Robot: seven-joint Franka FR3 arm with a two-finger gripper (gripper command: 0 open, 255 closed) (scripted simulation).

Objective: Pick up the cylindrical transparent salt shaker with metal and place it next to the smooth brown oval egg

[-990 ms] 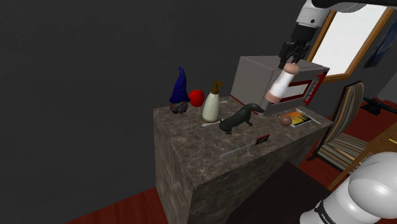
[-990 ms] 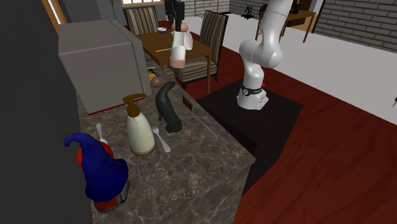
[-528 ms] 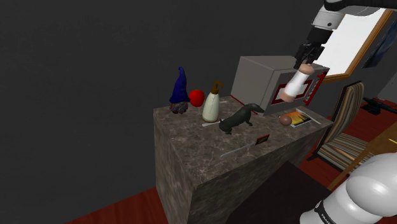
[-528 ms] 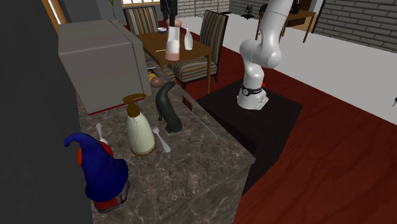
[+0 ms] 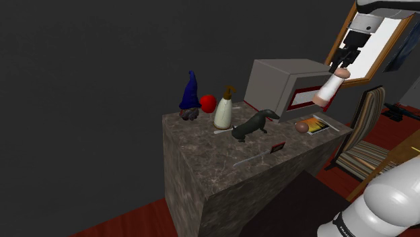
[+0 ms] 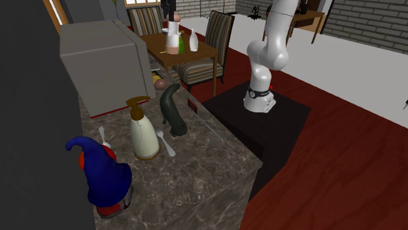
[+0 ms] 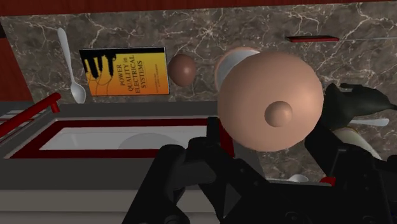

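My black gripper [image 5: 345, 59] is shut on the salt shaker [image 5: 328, 89], a white cylinder with pinkish ends that hangs tilted below the fingers. It is high in the air, in front of the grey box [image 5: 283, 84], above the counter near the egg and book. In the second exterior view the gripper [image 6: 170, 14] holds the shaker [image 6: 172, 40] over the counter's far part, with the dining table behind it. In the wrist view the shaker's round pinkish end [image 7: 273, 111] sits clasped between the gripper [image 7: 270, 156]. The brown egg [image 5: 301, 126] lies on the marble counter beside an orange book [image 5: 316, 126]; egg [image 7: 182, 69], egg [image 6: 160, 83].
On the counter [image 5: 202, 155] stand a dark dachshund figure [image 5: 252, 124], a cream pump bottle [image 5: 223, 109], a blue-hatted gnome [image 5: 190, 94] and a red ball [image 5: 208, 103]. A spoon [image 7: 70, 63] lies near the book [image 7: 124, 71]. Striped chairs [image 6: 212, 39] and a wooden table [image 6: 170, 55] stand beyond.
The gripper has carried the shaker up and toward the shoulder view's right, along the front of the grey box to above the egg and book. The grip stayed shut.
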